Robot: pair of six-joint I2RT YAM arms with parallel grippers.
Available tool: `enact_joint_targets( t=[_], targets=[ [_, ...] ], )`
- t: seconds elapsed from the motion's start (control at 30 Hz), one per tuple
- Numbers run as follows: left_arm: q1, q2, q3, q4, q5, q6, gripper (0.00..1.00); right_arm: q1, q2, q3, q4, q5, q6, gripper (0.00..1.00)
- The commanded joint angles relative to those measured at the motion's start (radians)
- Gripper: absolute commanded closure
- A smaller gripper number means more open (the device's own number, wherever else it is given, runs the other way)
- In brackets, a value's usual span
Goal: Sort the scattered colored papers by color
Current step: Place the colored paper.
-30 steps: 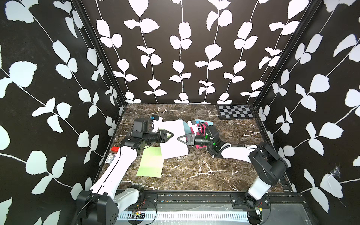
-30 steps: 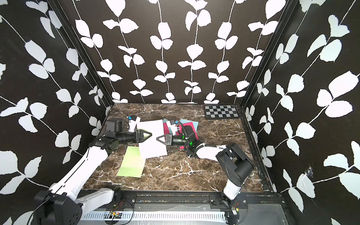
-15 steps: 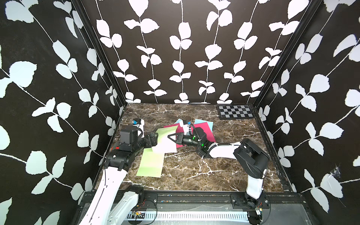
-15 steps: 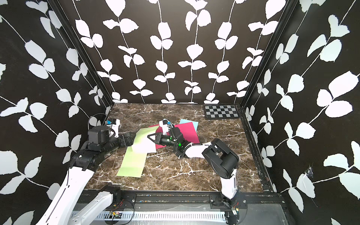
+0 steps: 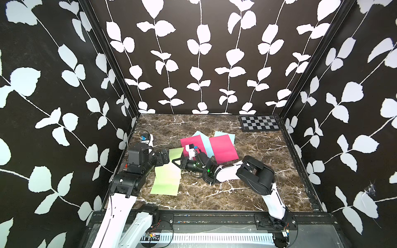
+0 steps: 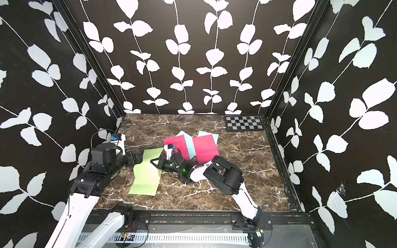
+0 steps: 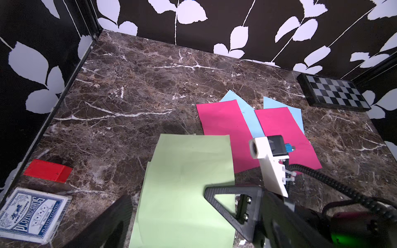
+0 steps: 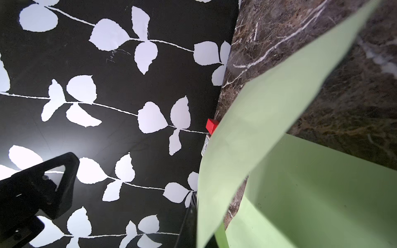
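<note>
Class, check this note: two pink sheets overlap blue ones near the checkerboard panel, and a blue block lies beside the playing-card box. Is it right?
Not quite. The block beside the playing-card box is red, not blue, as the left wrist view shows. The pink sheets do overlap blue ones near the checkerboard panel.

Two green papers [image 5: 165,184], two pink papers [image 5: 223,148], two blue papers [image 5: 206,142].
</note>
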Motion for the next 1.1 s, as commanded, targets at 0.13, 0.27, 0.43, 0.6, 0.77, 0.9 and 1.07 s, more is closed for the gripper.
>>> enact_joint_targets(
  t=[0.13, 0.27, 0.43, 0.6, 0.77, 0.9, 1.07],
  targets=[
    [0.006, 0.013, -0.040, 0.026, 0.006, 0.012, 0.03, 0.039, 0.040, -0.003, 0.152, 0.132, 0.237, 1.00],
    [0.007, 0.021, -0.059, 0.043, 0.023, 0.007, 0.03, 0.061, 0.069, -0.018, 0.165, 0.149, 0.297, 1.00],
    [0.007, 0.019, -0.067, 0.042, 0.025, 0.009, 0.02, 0.080, 0.091, -0.054, 0.190, 0.178, 0.345, 1.00],
    [0.008, 0.022, -0.062, 0.037, 0.023, 0.016, 0.02, 0.081, 0.092, -0.085, 0.181, 0.176, 0.364, 1.00],
    [0.008, 0.027, -0.061, 0.040, 0.027, 0.018, 0.01, 0.085, 0.110, -0.101, 0.182, 0.171, 0.398, 1.00],
    [0.007, 0.031, -0.071, 0.051, 0.034, 0.012, 0.01, 0.091, 0.132, -0.102, 0.194, 0.173, 0.431, 1.00],
    [0.008, 0.045, -0.082, 0.064, 0.044, 0.012, 0.01, 0.096, 0.144, -0.105, 0.202, 0.174, 0.459, 1.00]
  ],
)
